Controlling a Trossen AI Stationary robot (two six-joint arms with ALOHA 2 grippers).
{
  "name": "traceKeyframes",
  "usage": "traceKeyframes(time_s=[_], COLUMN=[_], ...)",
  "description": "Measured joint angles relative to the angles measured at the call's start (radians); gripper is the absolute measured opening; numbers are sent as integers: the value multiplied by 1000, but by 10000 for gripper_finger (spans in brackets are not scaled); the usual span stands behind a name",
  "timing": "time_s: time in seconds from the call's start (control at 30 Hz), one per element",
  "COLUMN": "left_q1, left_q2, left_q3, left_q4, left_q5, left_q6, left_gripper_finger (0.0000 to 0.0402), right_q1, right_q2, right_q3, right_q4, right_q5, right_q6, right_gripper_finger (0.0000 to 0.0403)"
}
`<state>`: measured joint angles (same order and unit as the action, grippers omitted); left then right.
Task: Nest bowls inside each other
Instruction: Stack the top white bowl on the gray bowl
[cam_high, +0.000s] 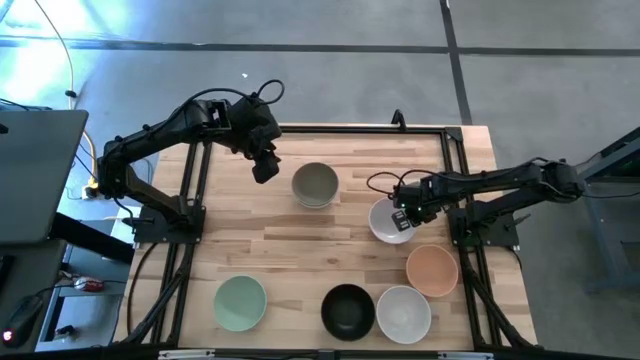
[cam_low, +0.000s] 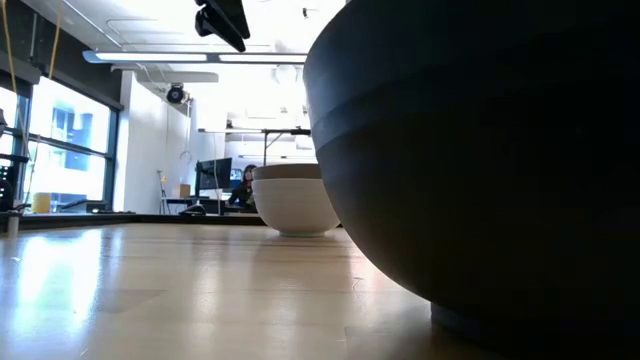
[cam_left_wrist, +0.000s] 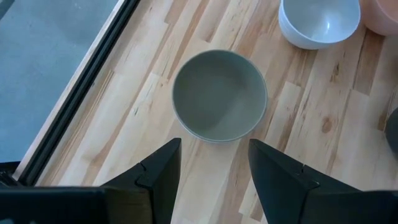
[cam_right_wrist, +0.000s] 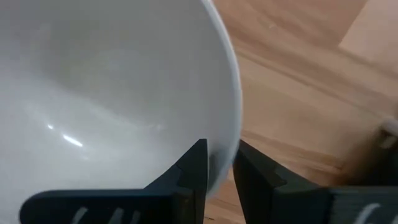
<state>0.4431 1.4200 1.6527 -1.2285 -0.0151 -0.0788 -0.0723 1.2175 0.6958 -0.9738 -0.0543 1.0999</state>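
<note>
My right gripper (cam_high: 402, 220) points down at a white bowl (cam_high: 388, 220) on the right half of the table and is part open around its rim. My left gripper (cam_high: 265, 165) hangs open in the air, left of a grey-olive bowl (cam_high: 315, 185) that sits nested in a white one (cam_low: 295, 205). Along the near edge stand a mint bowl (cam_high: 240, 303), a black bowl (cam_high: 348, 311) and a white bowl (cam_high: 403, 313), all upright. A peach bowl (cam_high: 432, 270) stands just near of the bowl at my right gripper. My right gripper (cam_right_wrist: 221, 165) is at the white bowl's rim (cam_right_wrist: 233, 124) on the side toward the table's right edge. One finger (cam_right_wrist: 189, 171) is inside the bowl and the other outside. The fingers come from above, pointing down. The bowl sits upright on the table.
A black frame (cam_high: 455, 160) runs round the wooden table top. The black bowl (cam_low: 480, 150) fills the right of the low view. Bare wood lies between the two arms and at the table's middle.
</note>
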Motion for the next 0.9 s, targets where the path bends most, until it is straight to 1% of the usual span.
traceKeyframes(time_s=[0.17,0.2,0.3,0.33,0.53,0.7,0.9], left_q1=[0,0,0,0,0,0,0], left_q2=[0,0,0,0,0,1,1], left_q3=[0,0,0,0,0,0,0], left_q4=[0,0,0,0,0,-2,-55], left_q5=[0,0,0,0,0,0,-6], left_q6=[3,3,3,3,3,10,30], left_gripper_finger=[177,177,177,177,177,177,177], right_q1=[0,0,0,-2,-25,-57,-153], right_q2=[0,0,0,0,1,1,1], right_q3=[-22,-16,12,21,69,150,312], right_q4=[18,14,14,11,-17,-55,-137], right_q5=[-7,-7,-6,-7,-5,-10,16], right_q6=[21,17,-25,-41,-70,-105,-160], right_gripper_finger=[59,53,15,8,2,1,1])
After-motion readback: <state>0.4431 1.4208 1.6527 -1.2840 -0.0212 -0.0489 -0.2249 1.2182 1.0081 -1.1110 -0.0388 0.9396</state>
